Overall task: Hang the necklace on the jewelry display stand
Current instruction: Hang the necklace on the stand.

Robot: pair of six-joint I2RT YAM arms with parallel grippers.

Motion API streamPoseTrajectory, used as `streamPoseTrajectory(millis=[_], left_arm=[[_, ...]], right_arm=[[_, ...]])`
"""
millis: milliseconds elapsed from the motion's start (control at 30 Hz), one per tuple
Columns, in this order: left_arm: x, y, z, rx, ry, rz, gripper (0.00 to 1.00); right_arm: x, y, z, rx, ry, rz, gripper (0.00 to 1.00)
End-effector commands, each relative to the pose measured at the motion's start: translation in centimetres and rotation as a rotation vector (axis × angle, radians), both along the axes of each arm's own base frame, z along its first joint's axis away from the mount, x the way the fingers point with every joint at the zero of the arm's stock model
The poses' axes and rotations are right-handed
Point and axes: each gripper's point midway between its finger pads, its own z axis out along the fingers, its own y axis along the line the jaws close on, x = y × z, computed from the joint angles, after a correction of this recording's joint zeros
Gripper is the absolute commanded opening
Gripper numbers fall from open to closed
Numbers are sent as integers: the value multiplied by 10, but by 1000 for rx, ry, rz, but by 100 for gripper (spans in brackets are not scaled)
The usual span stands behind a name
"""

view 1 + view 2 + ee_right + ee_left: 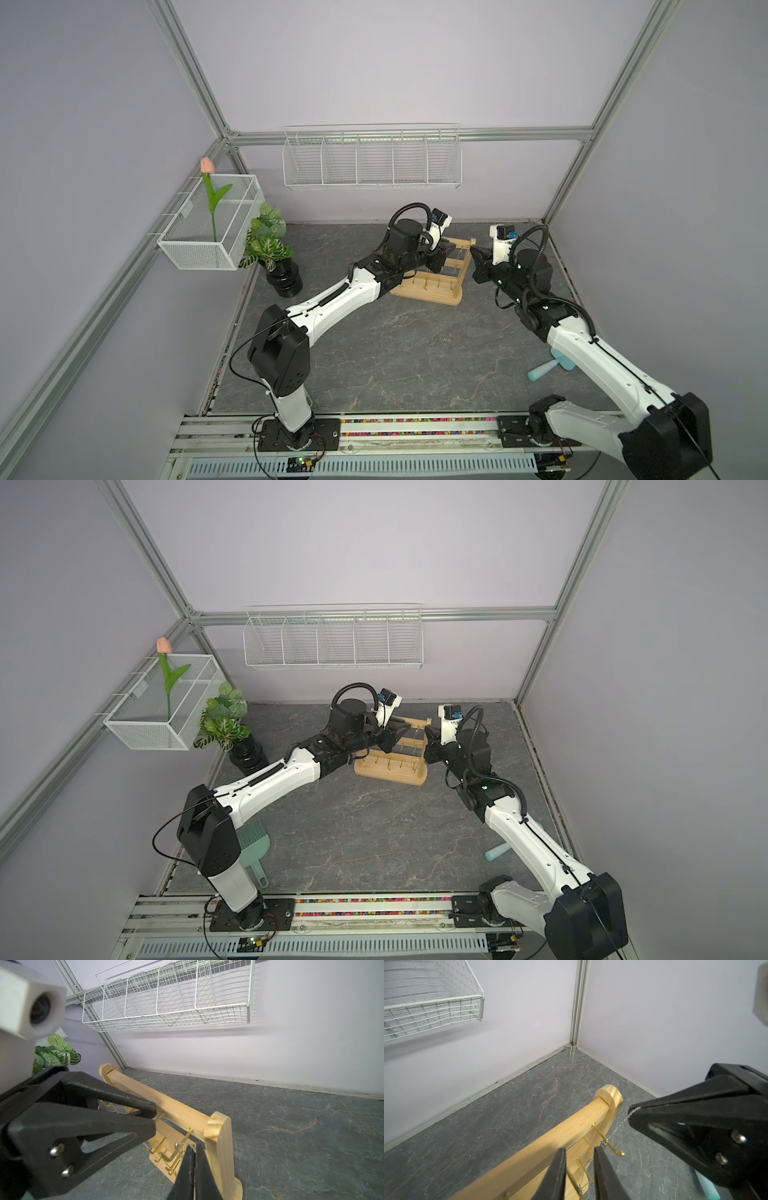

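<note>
We see the right pincer (195, 1147) pressed shut on the thin silver necklace (187, 1144). The chain runs to the end hook (610, 1145) on the top rail of the jewelry display stand (432, 291). The left pincer (579, 1149) stands slightly parted and empty, just beside that chain.

Bright even diffuse light, soft shadows, wide-angle bending at edges, nearest parts blurred
</note>
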Motion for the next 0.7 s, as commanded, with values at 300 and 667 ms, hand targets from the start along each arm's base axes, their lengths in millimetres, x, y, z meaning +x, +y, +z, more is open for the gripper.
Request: streamPoseTrajectory(millis=[300,667], left_arm=[[-55,38,16,-50,-5,139,29],[-49,10,-77,-98,102,203,32]], right_arm=[[-5,-1,0,4,0,13,7],[-5,-1,-3,9,-1,14,7]])
